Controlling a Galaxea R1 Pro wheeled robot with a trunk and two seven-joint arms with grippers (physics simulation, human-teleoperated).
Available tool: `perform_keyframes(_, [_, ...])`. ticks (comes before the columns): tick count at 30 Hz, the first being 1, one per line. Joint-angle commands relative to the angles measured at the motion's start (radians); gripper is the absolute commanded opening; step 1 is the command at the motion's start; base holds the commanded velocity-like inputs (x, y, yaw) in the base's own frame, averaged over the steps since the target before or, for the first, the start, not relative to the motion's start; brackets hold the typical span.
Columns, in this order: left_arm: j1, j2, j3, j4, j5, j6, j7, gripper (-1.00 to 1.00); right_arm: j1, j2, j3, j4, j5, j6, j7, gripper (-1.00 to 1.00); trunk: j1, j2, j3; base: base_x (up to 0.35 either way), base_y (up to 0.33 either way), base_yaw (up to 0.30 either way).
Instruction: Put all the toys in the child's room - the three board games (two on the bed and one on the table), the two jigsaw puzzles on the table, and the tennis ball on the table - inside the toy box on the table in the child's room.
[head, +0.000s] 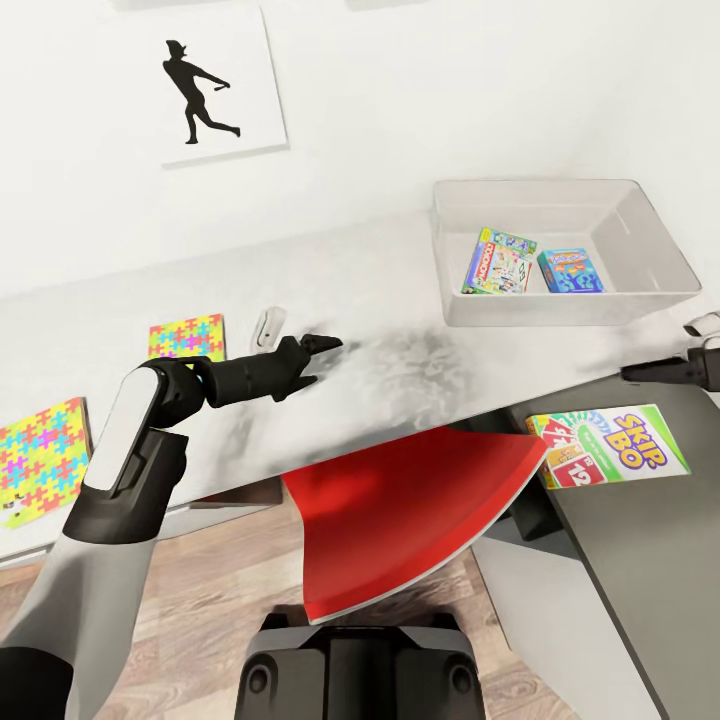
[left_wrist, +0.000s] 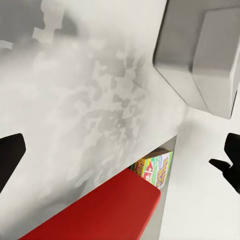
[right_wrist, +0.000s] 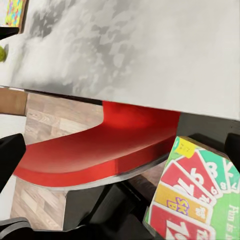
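The table (head: 400, 300) top looks matt, mottled pale grey; the red chair seat (head: 400, 510) glossy; the floor (head: 200, 610) wood-plank.

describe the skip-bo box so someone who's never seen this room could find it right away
Start at the long pale grey table with the light-grey toy box on it. Beside that end sits a lower dark-grey bed, and the SKIP-BO box lies flat on it. Unlike the two game boxes in the toy box, it is green-edged with red numbered cards.

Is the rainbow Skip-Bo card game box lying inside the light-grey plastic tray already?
No, the Skip-Bo box lies on the lower dark-grey bed, outside the light-grey tray.
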Motion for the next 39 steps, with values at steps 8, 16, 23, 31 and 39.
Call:
perform_keyframes(8, [-0.001, -0.004, -0.021, -0.001, 0.010, -0.002, 0.011, 1.00, 0.061, -0.055, 0.007, -0.056, -0.066, 0.008, -0.013, 1.00, 0.001, -0.002, 0.004, 0.000, 0.000, 0.000])
perform_keyframes(16, [0.000, -0.020, -0.087, -0.001, 0.006, -0.007, 0.015, 1.00, 0.114, -0.081, 0.008, -0.088, -0.131, 0.008, -0.030, 1.00, 0.001, -0.002, 0.014, 0.000, 0.000, 0.000])
perform_keyframes(23, [0.004, -0.034, -0.145, -0.001, -0.033, -0.014, 0.019, 1.00, 0.132, -0.090, 0.008, -0.142, -0.169, 0.006, -0.107, 1.00, 0.001, -0.002, 0.025, 0.000, 0.000, 0.000])
perform_keyframes(31, [0.011, -0.044, -0.177, -0.001, -0.092, -0.018, 0.021, 1.00, 0.152, -0.082, 0.009, -0.204, -0.205, 0.005, -0.262, 1.00, 0.001, -0.002, 0.038, 0.000, 0.000, 0.000])
perform_keyframes(39, [0.028, -0.049, -0.190, -0.001, -0.114, -0.019, 0.021, 1.00, 0.172, -0.072, 0.009, -0.228, -0.264, 0.002, -0.384, 1.00, 0.001, -0.002, 0.051, 0.000, 0.000, 0.000])
